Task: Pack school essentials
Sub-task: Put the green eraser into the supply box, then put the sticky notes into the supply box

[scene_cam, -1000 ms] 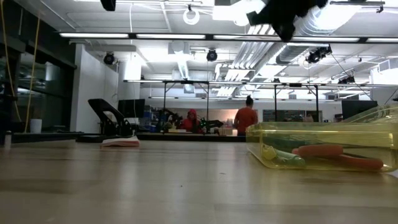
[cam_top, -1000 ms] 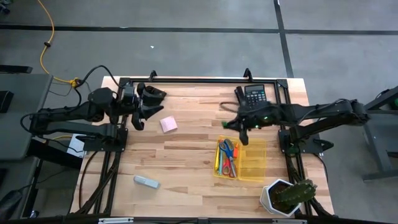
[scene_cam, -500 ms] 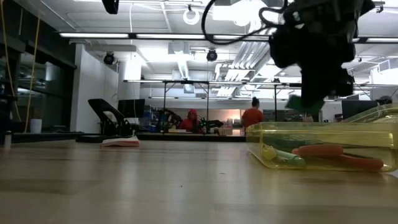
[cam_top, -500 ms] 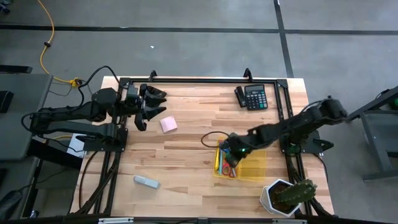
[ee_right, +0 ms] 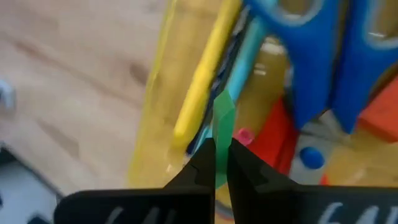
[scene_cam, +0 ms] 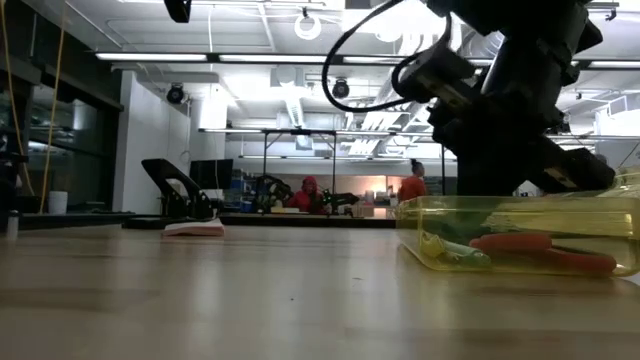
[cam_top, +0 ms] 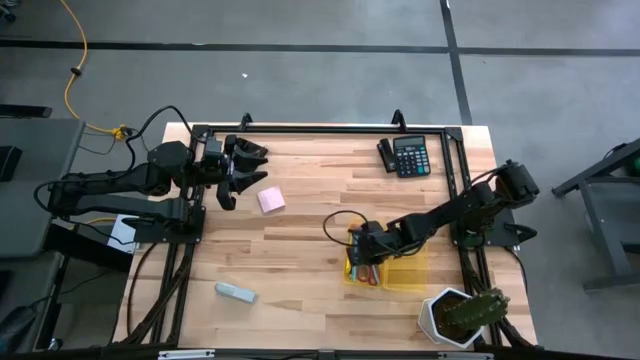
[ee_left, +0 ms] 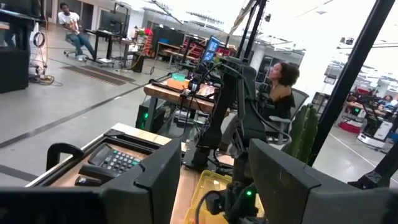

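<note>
High view: wooden table (cam_top: 300, 250) carried yellow tray (cam_top: 405, 268), right arm stretched low over its compartment with scissors.
Left gripper (cam_top: 237, 172) waited near table's far-left corner, fingers parted, empty.
Pink sticky-note pad (cam_top: 271, 200) lay just beside it; looked light, soft-edged, best pinched across its sides.
Right gripper (ee_right: 220, 163) was pinched on thin green item (ee_right: 222, 121), just above yellow marker (ee_right: 202, 78) and blue-handled scissors (ee_right: 311, 56); item probably tiny, easily dropped.
</note>
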Available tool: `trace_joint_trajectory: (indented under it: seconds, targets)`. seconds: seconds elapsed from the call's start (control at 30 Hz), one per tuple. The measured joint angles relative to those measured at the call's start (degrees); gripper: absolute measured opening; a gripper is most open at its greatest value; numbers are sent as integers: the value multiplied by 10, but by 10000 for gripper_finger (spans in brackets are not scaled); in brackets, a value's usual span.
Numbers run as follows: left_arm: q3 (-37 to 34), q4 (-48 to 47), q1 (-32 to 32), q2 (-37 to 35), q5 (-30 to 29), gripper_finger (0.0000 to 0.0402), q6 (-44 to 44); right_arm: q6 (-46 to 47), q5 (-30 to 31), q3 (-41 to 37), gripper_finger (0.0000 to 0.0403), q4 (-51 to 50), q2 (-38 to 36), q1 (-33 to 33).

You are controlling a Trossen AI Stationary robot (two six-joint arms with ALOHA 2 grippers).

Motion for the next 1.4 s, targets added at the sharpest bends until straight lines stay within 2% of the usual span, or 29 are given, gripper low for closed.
trace_joint_trajectory:
  seconds: [0.1,0.27,0.4,0.57,0.8,0.93,1.13,1.2,1.27,1.4]
  targets:
    - [0,0,0,0,0,177,0,25,27,0,0,-9,0,0]
    - [0,0,0,0,0,177,0,42,31,0,20,-11,0,-2]
    - [0,0,0,0,0,177,0,59,31,0,58,-21,0,-2]
    - [0,0,0,0,0,177,0,34,40,0,119,-27,-7,-3]
    - [0,0,0,0,0,177,0,-11,49,0,183,-77,-64,-24]
    - [0,0,0,0,0,177,0,-49,14,0,190,-65,-81,-39]
    - [0,0,0,0,0,177,0,-84,-90,0,188,-40,-68,-45]
    - [0,0,0,0,0,177,-1,-84,-85,0,188,-47,-64,-46]
    - [0,0,0,0,0,177,-2,-78,-53,0,188,-30,-64,-46]
    - [0,0,0,0,0,177,-2,-78,-55,-1,188,-48,-65,-56]
